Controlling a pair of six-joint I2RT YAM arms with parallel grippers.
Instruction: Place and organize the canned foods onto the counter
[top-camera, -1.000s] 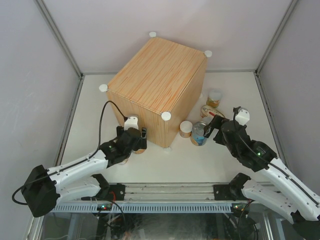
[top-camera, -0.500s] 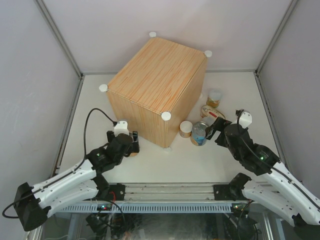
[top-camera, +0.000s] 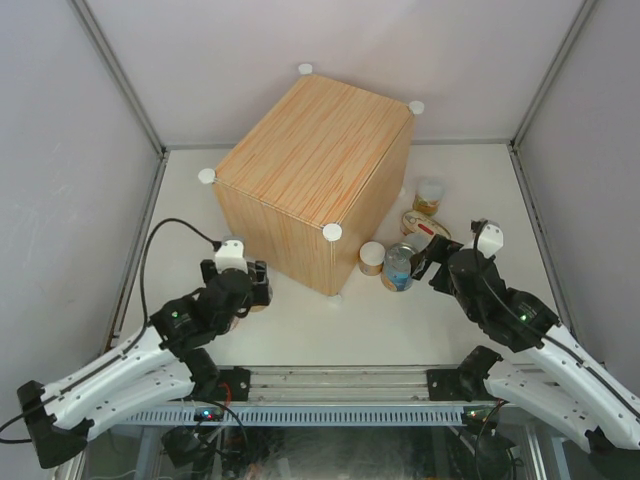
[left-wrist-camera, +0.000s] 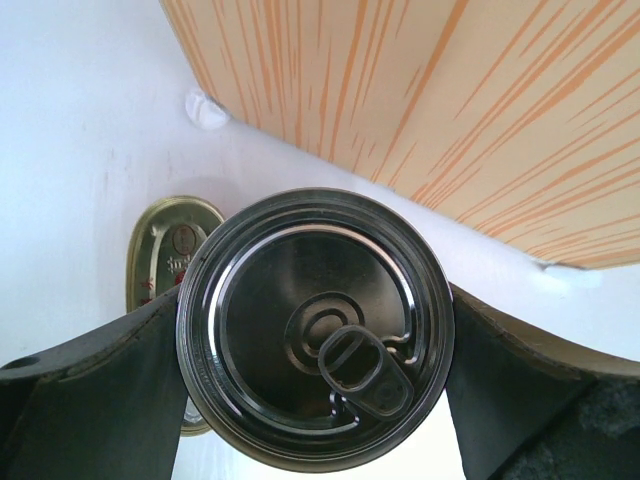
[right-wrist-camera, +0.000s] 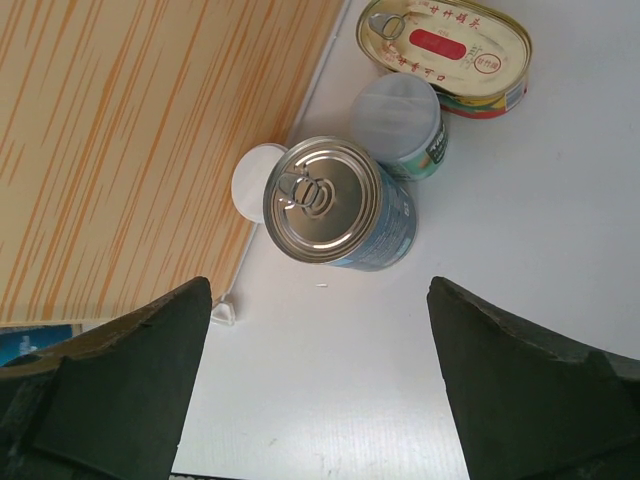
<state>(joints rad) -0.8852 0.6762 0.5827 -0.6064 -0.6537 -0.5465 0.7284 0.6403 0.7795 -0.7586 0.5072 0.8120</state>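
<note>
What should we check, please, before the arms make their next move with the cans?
1. Left gripper grips its can: ok, fingers against both sides.
2. That can clear of the table: cannot tell.
3. Counter top free for a can: ok, nothing on it.
4. Right gripper open: ok, jaws wide, nothing between.
5. Room around the blue can: not ok, a small can stands close by it.

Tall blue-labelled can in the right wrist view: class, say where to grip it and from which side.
Grip the tall can across its round wall, descending from above: it stands upright, lid up. Keep clear of the small can close behind it.
</note>
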